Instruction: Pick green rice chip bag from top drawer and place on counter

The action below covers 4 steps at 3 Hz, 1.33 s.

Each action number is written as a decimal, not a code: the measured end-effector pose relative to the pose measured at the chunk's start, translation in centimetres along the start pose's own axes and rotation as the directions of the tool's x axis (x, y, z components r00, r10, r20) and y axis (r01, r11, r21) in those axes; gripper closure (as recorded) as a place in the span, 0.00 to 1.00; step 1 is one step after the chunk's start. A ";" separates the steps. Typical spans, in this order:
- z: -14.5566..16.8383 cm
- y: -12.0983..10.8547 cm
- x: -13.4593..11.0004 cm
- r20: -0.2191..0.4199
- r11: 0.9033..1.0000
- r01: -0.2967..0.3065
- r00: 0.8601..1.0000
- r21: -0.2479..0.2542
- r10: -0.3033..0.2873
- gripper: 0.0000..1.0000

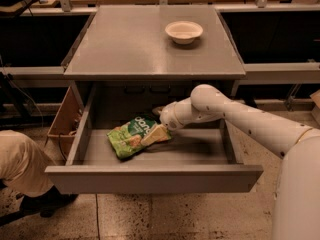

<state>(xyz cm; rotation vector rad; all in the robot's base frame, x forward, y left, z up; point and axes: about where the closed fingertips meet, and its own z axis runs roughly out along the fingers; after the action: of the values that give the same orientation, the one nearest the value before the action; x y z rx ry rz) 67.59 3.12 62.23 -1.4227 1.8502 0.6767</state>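
Observation:
The green rice chip bag lies flat on the floor of the open top drawer, left of its middle. My gripper reaches down into the drawer from the right and sits at the bag's right edge, overlapping it. The bag rests on the drawer floor. The grey counter is above the drawer.
A white bowl stands on the counter's back right. A brown cardboard box sits left of the drawer. A person in tan clothes crouches at the lower left. Wooden tables run along the back.

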 end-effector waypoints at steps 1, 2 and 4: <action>0.0 1.5 -1.2 -0.021 0.999 0.027 0.999 -0.031 -0.028 0.43; -0.3 2.4 -1.7 -0.038 0.998 0.040 0.998 -0.046 -0.042 0.64; -0.4 3.3 -0.5 -0.075 0.997 0.002 0.997 -0.073 -0.008 1.00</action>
<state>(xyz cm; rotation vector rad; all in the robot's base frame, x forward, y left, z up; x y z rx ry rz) 64.40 4.01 62.81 -1.5177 1.8960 0.7034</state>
